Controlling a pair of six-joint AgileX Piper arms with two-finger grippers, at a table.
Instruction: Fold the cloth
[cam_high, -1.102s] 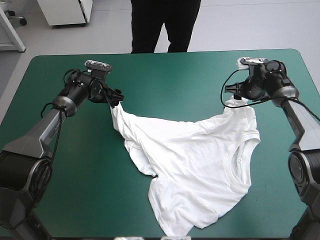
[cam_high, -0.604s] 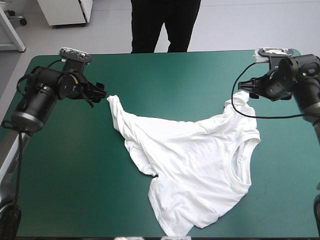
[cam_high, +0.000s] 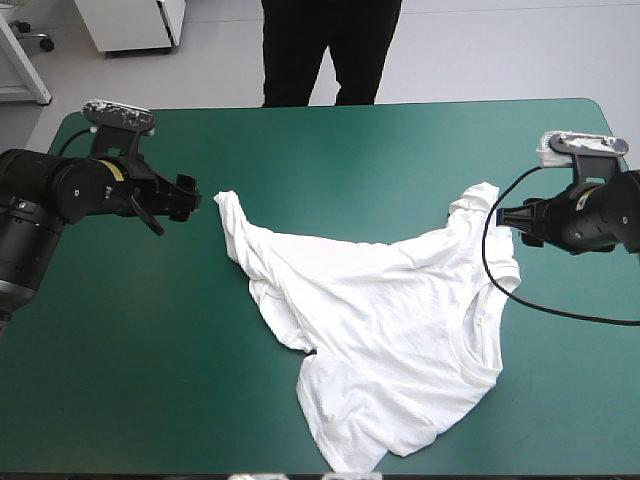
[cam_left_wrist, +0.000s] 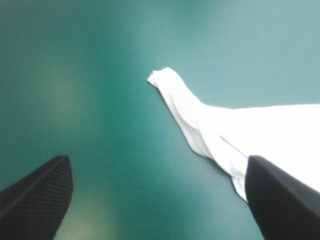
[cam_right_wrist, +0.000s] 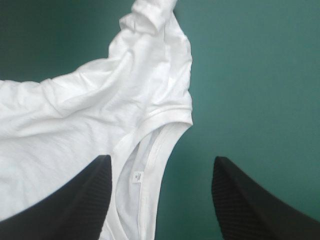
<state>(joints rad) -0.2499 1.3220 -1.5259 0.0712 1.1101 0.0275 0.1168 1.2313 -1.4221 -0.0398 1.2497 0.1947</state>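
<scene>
The white T-shirt (cam_high: 390, 320) lies spread but wrinkled on the teal-green cover, its collar (cam_high: 480, 320) toward the right. One pulled-out tip (cam_high: 226, 200) points at my left gripper (cam_high: 186, 198), which hovers open a short way off it. In the left wrist view the T-shirt (cam_left_wrist: 250, 130) lies ahead of the left gripper (cam_left_wrist: 157, 160), nothing between the fingers. My right gripper (cam_high: 508, 214) is open beside the shirt's far right corner (cam_high: 482, 192). From the right wrist, the T-shirt (cam_right_wrist: 75, 110) and its collar with the label (cam_right_wrist: 136, 176) lie under the right gripper (cam_right_wrist: 161, 160).
The teal-green cover (cam_high: 350, 150) runs on all sides of the shirt out to the table's edges. The shirt's nearest hem (cam_high: 350, 455) lies close to the table's near edge.
Both grippers let go of the shirt's two far corners and drew back outward, left to the left, right to the right. The corners now rest on the cover.
</scene>
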